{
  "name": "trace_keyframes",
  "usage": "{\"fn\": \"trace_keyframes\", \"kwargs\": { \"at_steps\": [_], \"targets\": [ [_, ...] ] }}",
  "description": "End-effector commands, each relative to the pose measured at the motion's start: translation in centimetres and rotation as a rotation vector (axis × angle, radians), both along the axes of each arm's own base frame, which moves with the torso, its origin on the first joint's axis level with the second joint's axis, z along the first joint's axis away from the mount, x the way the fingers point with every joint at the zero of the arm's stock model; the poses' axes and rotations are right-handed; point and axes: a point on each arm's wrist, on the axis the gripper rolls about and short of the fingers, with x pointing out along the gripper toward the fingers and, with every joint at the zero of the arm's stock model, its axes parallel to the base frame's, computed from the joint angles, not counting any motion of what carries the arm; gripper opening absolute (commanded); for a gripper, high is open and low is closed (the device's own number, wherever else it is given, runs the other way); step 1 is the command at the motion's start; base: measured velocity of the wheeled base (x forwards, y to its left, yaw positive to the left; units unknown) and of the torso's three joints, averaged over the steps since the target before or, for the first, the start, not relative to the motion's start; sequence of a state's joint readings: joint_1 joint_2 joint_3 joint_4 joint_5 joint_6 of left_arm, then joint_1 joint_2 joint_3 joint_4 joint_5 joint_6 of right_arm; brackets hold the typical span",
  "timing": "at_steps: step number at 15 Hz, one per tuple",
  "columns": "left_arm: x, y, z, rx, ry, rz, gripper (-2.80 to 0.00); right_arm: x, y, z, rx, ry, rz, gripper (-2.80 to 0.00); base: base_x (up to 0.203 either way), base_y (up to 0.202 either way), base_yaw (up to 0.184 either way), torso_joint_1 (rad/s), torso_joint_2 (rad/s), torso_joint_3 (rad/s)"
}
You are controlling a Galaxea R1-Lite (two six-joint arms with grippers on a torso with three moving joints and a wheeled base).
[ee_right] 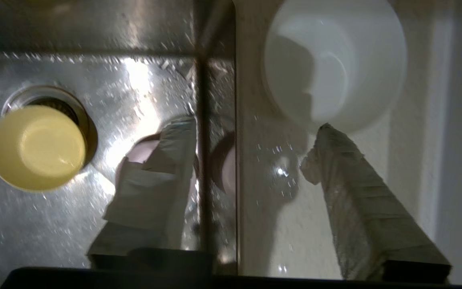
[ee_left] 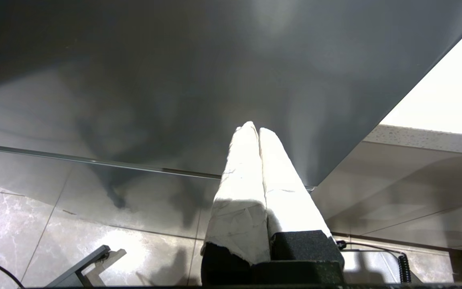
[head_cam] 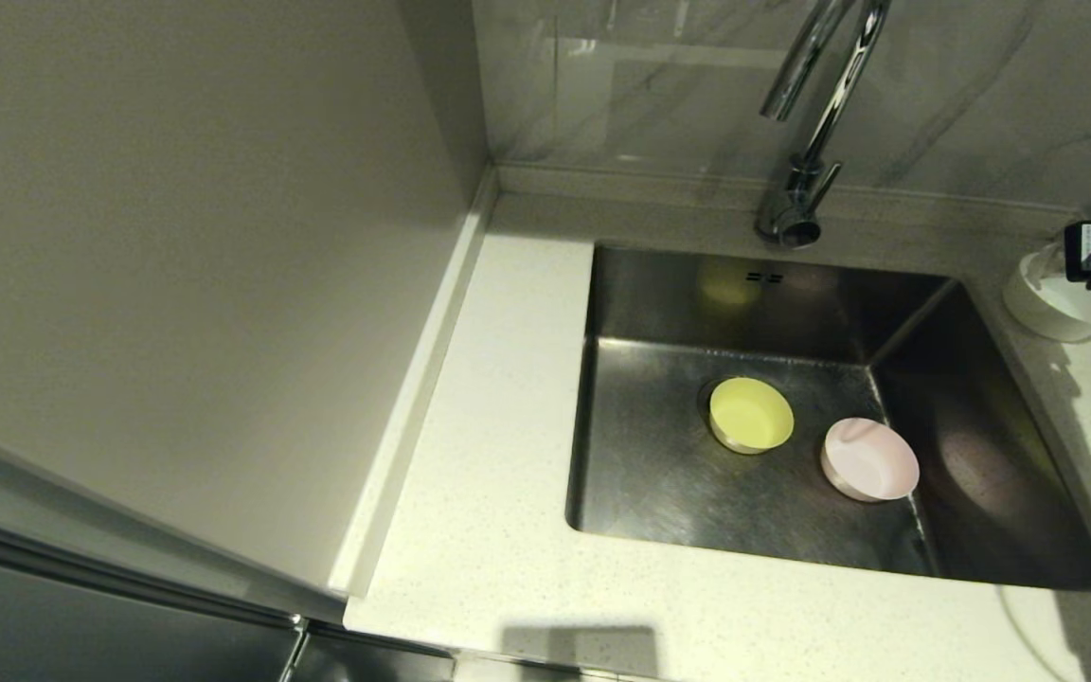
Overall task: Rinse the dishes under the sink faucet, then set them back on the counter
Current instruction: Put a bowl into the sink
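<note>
The yellow-green bowl (head_cam: 751,414) sits over the drain on the floor of the sink (head_cam: 650,493), with the pale pink bowl (head_cam: 869,458) just right of it. The white bowl (head_cam: 1062,305) stands upright on the counter (head_cam: 498,455) to the right of the sink. My right gripper (ee_right: 254,124) hangs open above the sink's right rim and holds nothing. One of its fingertips (ee_right: 327,134) is at the white bowl's (ee_right: 335,64) rim. The other finger partly hides the pink bowl (ee_right: 140,150). The yellow-green bowl (ee_right: 34,148) lies farther off. My left gripper (ee_left: 255,128) is shut and empty, parked low before a cabinet front.
The chrome faucet (head_cam: 820,123) rises behind the sink, its spout over the back of the basin. A tall grey side panel (head_cam: 176,284) walls off the counter's left. Water drops speckle the sink floor and the right rim.
</note>
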State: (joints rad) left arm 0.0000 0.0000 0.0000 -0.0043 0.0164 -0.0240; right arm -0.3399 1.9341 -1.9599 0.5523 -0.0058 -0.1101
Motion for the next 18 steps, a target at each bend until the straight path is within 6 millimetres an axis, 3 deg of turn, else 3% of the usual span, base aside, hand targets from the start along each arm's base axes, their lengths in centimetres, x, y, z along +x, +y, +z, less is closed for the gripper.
{"fn": "trace_keyframes", "kwargs": {
  "at_steps": [1, 8, 13, 14, 18],
  "targets": [
    [0.0, 0.0, 0.0, -0.001, -0.002, 0.001, -2.80, 2.0, -1.7, -2.0, 0.024, -0.007, 0.018, 0.00, 0.000, 0.000, 0.000, 0.000, 0.00, 0.000],
    [0.0, 0.0, 0.0, -0.001, -0.002, 0.001, -2.80, 5.9, -5.3, -5.7, -0.037, -0.072, 0.033, 0.00, 0.000, 0.000, 0.000, 0.000, 0.00, 0.000],
    [0.0, 0.0, 0.0, -0.001, -0.002, 0.001, -2.80, 6.5, -5.7, -6.6, -0.055, -0.076, 0.036, 0.00, 0.000, 0.000, 0.000, 0.000, 0.00, 0.000],
    [0.0, 0.0, 0.0, -0.001, -0.002, 0.001, -2.80, 6.5, -5.7, -6.5, -0.055, -0.077, 0.038, -2.80, 0.000, 0.000, 0.000, 0.000, 0.00, 0.000],
    [0.0, 0.0, 0.0, -0.001, -0.002, 0.001, -2.80, 6.3, -5.6, -6.1, -0.059, -0.086, 0.038, -2.80, 0.000, 0.000, 0.000, 0.000, 0.00, 0.000]
  ]
}}
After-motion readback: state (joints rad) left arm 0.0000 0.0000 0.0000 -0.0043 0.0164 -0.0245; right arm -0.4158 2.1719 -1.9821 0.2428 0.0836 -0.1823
